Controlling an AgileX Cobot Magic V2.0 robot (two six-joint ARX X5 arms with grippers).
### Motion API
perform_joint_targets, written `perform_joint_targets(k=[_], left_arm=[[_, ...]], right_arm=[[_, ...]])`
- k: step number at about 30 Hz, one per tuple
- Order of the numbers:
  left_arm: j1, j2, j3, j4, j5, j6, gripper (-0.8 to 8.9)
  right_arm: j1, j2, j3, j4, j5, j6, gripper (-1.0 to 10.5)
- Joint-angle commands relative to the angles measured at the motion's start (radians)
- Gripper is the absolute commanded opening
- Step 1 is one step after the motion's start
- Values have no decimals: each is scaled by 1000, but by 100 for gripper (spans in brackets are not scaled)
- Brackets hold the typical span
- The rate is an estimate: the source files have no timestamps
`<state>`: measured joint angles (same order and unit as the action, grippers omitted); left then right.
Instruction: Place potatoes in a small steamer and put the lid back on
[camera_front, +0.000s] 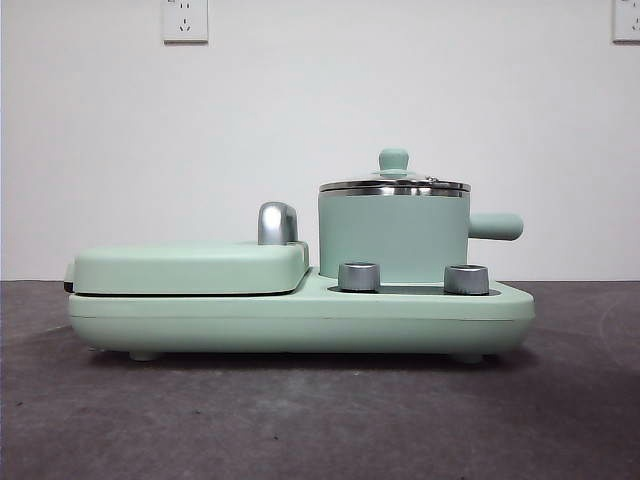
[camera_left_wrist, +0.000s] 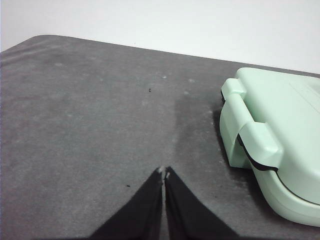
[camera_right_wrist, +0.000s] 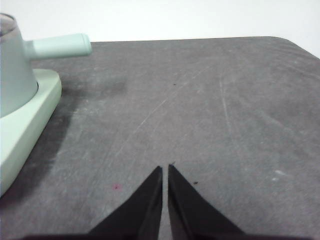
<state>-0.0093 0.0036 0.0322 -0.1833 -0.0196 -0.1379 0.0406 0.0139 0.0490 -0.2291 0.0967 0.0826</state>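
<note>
The small steamer (camera_front: 393, 236) is a mint-green pot with a steel rim and a stubby side handle (camera_front: 496, 226). It stands on the right half of a mint-green appliance base (camera_front: 300, 315). The glass lid (camera_front: 394, 183) with its green knob sits on the pot. The potato is not in view. My left gripper (camera_left_wrist: 164, 173) is shut and empty over bare table beside the griddle end of the appliance (camera_left_wrist: 272, 142). My right gripper (camera_right_wrist: 165, 170) is shut and empty over bare table beside the pot (camera_right_wrist: 12, 70) and its handle (camera_right_wrist: 57, 46). Neither gripper shows in the front view.
The flat griddle cover (camera_front: 190, 268) with a chrome handle (camera_front: 277, 222) lies closed on the base's left half. Two steel dials (camera_front: 359, 276) (camera_front: 466, 279) sit in front of the pot. A dark grey mat (camera_front: 320, 420) covers the table; a white wall is behind.
</note>
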Motion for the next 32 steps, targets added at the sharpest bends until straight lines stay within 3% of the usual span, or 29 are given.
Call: perform_joint_targets(k=[1, 6, 12, 32], left_arm=[[0, 0, -19, -6, 0, 14, 7], [0, 0, -19, -6, 0, 14, 7], [0, 0, -19, -6, 0, 14, 7], [0, 0, -19, -6, 0, 14, 7]], right_arm=[[1, -10, -23, 18, -26, -5, 16], [1, -10, -29, 28, -100, -18, 16], [1, -10, -38, 53, -123, -19, 16], [1, -10, -37, 72, -122, -17, 16]])
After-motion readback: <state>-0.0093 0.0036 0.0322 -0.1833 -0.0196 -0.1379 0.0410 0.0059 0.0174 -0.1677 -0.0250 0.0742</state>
